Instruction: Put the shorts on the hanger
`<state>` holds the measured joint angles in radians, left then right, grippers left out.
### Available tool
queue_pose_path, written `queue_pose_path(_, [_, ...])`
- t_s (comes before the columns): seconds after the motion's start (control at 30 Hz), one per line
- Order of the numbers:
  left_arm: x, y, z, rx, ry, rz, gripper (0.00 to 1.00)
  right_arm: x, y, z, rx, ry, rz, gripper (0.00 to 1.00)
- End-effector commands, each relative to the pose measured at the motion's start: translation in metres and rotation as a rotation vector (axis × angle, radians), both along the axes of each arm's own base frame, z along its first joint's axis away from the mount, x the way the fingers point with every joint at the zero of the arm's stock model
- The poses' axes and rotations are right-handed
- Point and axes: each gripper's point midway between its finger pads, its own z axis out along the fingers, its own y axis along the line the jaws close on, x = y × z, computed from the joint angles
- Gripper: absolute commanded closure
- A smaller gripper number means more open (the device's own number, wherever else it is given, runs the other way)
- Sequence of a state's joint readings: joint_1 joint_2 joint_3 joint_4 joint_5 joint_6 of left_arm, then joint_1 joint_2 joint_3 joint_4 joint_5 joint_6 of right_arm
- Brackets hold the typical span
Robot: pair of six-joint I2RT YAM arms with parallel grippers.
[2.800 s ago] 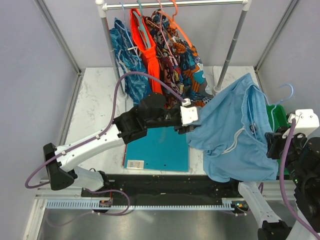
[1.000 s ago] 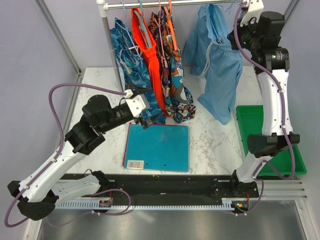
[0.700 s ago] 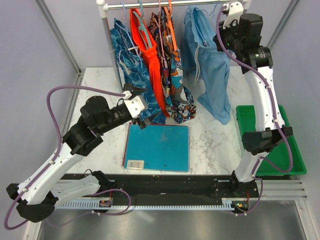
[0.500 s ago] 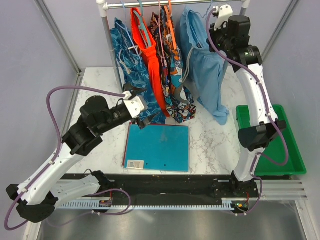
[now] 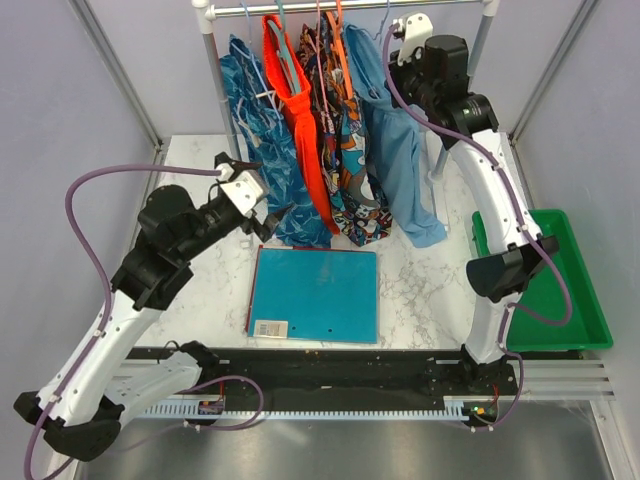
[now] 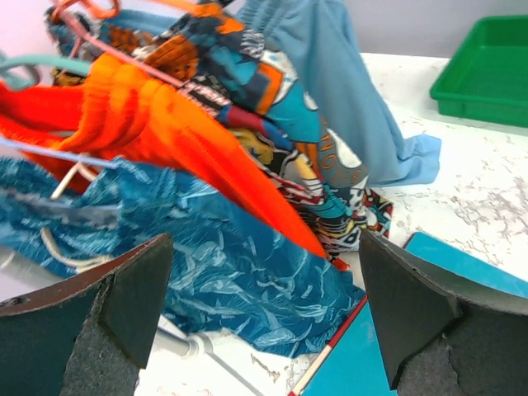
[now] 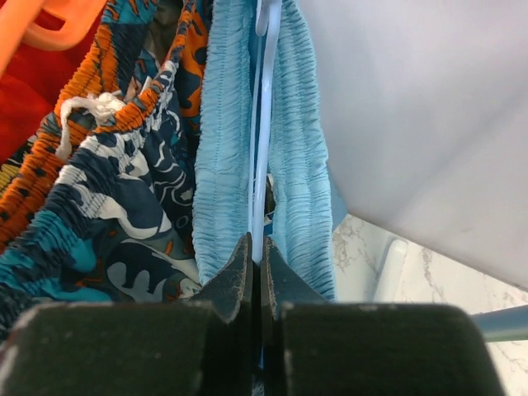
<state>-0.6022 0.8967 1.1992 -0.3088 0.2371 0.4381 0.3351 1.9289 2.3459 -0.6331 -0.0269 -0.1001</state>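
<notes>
Right arm [image 5: 497, 190], jaws pinching the hanger [image 7: 262, 124] by the rail [image 5: 235, 12], is nearer; shorts [image 5: 400, 170] hang straight down; left arm [image 5: 120, 310], jaws spread, well apart.

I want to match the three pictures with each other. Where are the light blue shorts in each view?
Top external: the light blue shorts hang upper middle, right of the multicoloured shorts.
Left wrist: top centre, hanging down to the right.
Right wrist: centre, gathered waistband on both sides of the hanger.
Shared landmark: the multicoloured shorts, directly beside them in every view.
</notes>
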Motion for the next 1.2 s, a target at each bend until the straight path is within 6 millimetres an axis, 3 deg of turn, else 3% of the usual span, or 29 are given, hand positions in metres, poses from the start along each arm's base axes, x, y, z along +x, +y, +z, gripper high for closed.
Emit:
queue_pose_path(0.0, [0.000,0.018,0.009,-0.086,0.055,0.054,0.01,-0.013,-0.005,0.064,0.081,-0.168,-0.020,0.85])
queue_pose_path(0.03, [0.002,0.022,0.004,-0.079,0.083,0.076,0.00,-0.015,-0.005,0.059,0.078,-0.154,-0.018,0.73])
queue_pose_path(0.07, [0.007,0.034,-0.003,-0.072,0.141,0.136,0.01,-0.019,-0.007,0.061,0.087,-0.153,-0.021,0.47])
queue_pose_path(0.1, [0.014,0.040,-0.013,-0.053,0.194,0.177,0.01,-0.031,-0.011,0.074,0.100,-0.172,-0.020,0.36])
queue_pose_path(0.13, [0.017,0.049,-0.011,-0.056,0.215,0.223,0.01,-0.037,-0.011,0.073,0.103,-0.166,-0.011,0.29])
queue_pose_path(0.17, [0.020,0.061,-0.025,-0.038,0.278,0.272,0.01,-0.052,-0.014,0.088,0.124,-0.188,-0.006,0.17])
queue_pose_path(0.23, [0.022,0.071,-0.037,-0.038,0.329,0.316,0.01,-0.063,-0.019,0.089,0.127,-0.183,-0.008,0.09])
queue_pose_path(0.27, [0.021,0.076,-0.043,-0.043,0.360,0.329,0.01,-0.079,-0.024,0.103,0.138,-0.210,-0.010,0.03])
queue_pose_path(0.33, [0.015,0.080,-0.057,-0.028,0.417,0.319,0.01,-0.092,-0.029,0.099,0.129,-0.192,-0.011,0.02])
queue_pose_path(0.37, [0.014,0.081,-0.063,-0.018,0.437,0.311,0.01,-0.110,-0.036,0.112,0.135,-0.219,-0.010,0.02])
queue_pose_path(0.4, [0.010,0.084,-0.074,0.005,0.484,0.319,0.01,-0.116,-0.037,0.104,0.118,-0.201,-0.005,0.02])
queue_pose_path(0.47, [0.016,0.094,-0.087,0.028,0.555,0.360,0.01,-0.142,-0.045,0.114,0.109,-0.229,0.010,0.02])
queue_pose_path(0.53, [0.015,0.109,-0.108,0.069,0.650,0.438,0.01,-0.152,-0.048,0.089,0.069,-0.177,0.018,0.02])
queue_pose_path(0.57, [0.017,0.116,-0.120,0.076,0.705,0.475,0.01,-0.168,-0.055,0.091,0.058,-0.190,0.021,0.02])
queue_pose_path(0.6, [0.016,0.120,-0.128,0.085,0.738,0.494,0.01,-0.167,-0.056,0.059,0.022,-0.124,0.019,0.02])
queue_pose_path(0.67, [0.013,0.130,-0.152,0.097,0.820,0.563,0.01,-0.184,-0.065,0.037,-0.019,-0.086,0.012,0.02])
queue_pose_path(0.7, [0.009,0.133,-0.165,0.108,0.856,0.579,0.01,-0.186,-0.067,0.001,-0.056,-0.001,0.011,0.02])
queue_pose_path(0.77, [0.003,0.132,-0.177,0.108,0.898,0.581,0.01,-0.200,-0.072,-0.021,-0.085,0.036,0.019,0.02])
queue_pose_path(0.8, [-0.002,0.131,-0.186,0.118,0.929,0.572,0.01,-0.204,-0.073,-0.054,-0.115,0.110,0.026,0.02])
queue_pose_path(0.87, [-0.010,0.125,-0.194,0.117,0.969,0.536,0.01,-0.218,-0.077,-0.075,-0.149,0.133,0.052,0.02])
queue_pose_path(0.9, [-0.012,0.124,-0.200,0.121,0.986,0.528,0.01,-0.221,-0.080,-0.106,-0.178,0.194,0.050,0.02])
queue_pose_path(0.97, [-0.014,0.125,-0.203,0.119,0.997,0.537,0.01,-0.232,-0.089,-0.124,-0.199,0.218,0.034,0.02])
queue_pose_path(1.0, [-0.017,0.126,-0.205,0.117,0.997,0.540,0.01,-0.237,-0.092,-0.142,-0.209,0.257,0.032,0.02])
queue_pose_path(1.17, [-0.026,0.127,-0.197,0.094,0.948,0.532,0.01,-0.261,-0.105,-0.141,-0.174,0.235,0.006,0.02])
